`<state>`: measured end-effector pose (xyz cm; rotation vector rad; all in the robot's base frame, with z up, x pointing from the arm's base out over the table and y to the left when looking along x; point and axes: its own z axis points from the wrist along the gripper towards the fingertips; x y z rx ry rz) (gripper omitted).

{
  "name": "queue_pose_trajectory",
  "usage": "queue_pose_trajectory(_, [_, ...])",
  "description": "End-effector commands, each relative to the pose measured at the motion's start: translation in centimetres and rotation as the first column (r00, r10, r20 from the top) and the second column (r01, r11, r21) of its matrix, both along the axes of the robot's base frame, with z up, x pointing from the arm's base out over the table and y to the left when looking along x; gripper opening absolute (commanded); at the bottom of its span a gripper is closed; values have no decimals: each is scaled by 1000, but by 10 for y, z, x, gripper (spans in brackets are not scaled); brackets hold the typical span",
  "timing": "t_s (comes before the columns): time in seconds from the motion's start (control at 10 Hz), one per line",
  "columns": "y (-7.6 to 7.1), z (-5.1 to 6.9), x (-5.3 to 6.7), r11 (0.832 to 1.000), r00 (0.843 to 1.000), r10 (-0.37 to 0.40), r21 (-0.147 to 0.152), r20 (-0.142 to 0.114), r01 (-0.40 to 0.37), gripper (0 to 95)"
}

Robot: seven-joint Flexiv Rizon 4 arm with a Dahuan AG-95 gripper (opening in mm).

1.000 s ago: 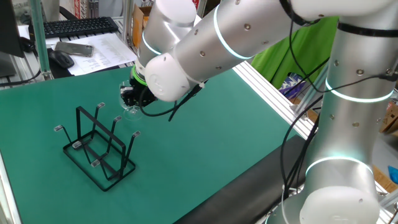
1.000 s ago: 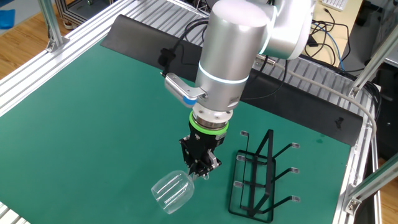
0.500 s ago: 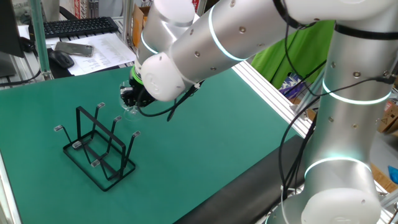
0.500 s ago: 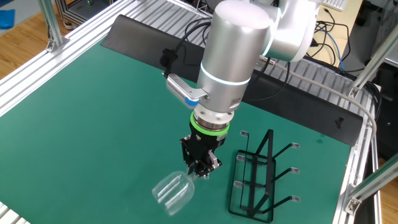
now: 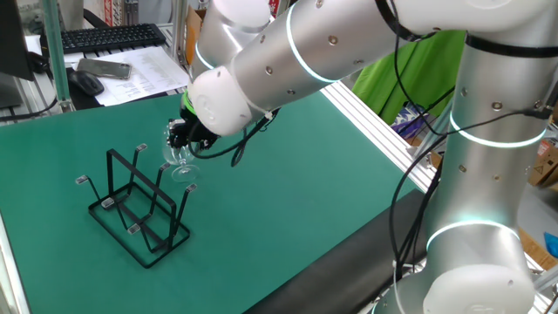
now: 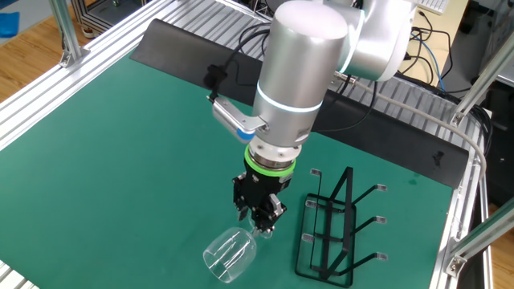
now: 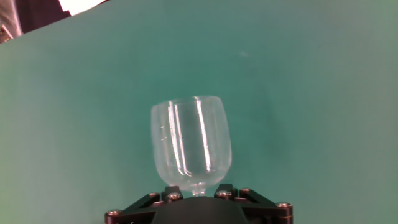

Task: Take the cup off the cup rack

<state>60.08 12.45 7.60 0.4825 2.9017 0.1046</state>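
The cup point(image 6: 230, 254) is a clear stemmed glass, held by its stem in my gripper point(image 6: 259, 223), with the bowl pointing away from the hand and tilted down toward the green mat. In the hand view the bowl point(image 7: 191, 145) fills the centre, its stem pinched between the black fingers point(image 7: 227, 191). In one fixed view the cup point(image 5: 179, 157) is just right of the rack's top prongs. The cup rack point(image 6: 331, 227) is black wire, standing on the mat right of the gripper, apart from the glass. It also shows in both fixed views point(image 5: 137, 207).
The green mat point(image 6: 120, 152) covers the table, with aluminium frame rails point(image 6: 48, 88) around it. A keyboard point(image 5: 109, 37), a mouse point(image 5: 87, 83) and papers lie beyond the far edge. A black strip point(image 6: 185, 48) runs along the mat's back edge.
My gripper has hardly moved. The rack has not moved.
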Motion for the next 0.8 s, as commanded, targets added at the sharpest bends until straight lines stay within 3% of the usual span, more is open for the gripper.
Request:
queue_pose_trajectory(0.1, [3, 6, 1, 1000, 998, 12, 13, -58, -12, 380])
queue_pose_trajectory(0.2, [4, 11, 1, 1000, 996, 17, 17, -86, -15, 190])
queue_pose_trajectory(0.4, [6, 15, 1, 999, 994, 27, 21, -110, -25, 190])
queue_pose_trajectory(0.5, [8, 18, 1, 999, 991, 35, 27, -125, -32, 0])
queue_pose_trajectory(0.8, [14, 24, 2, 999, 987, 37, 27, -157, -33, 0])
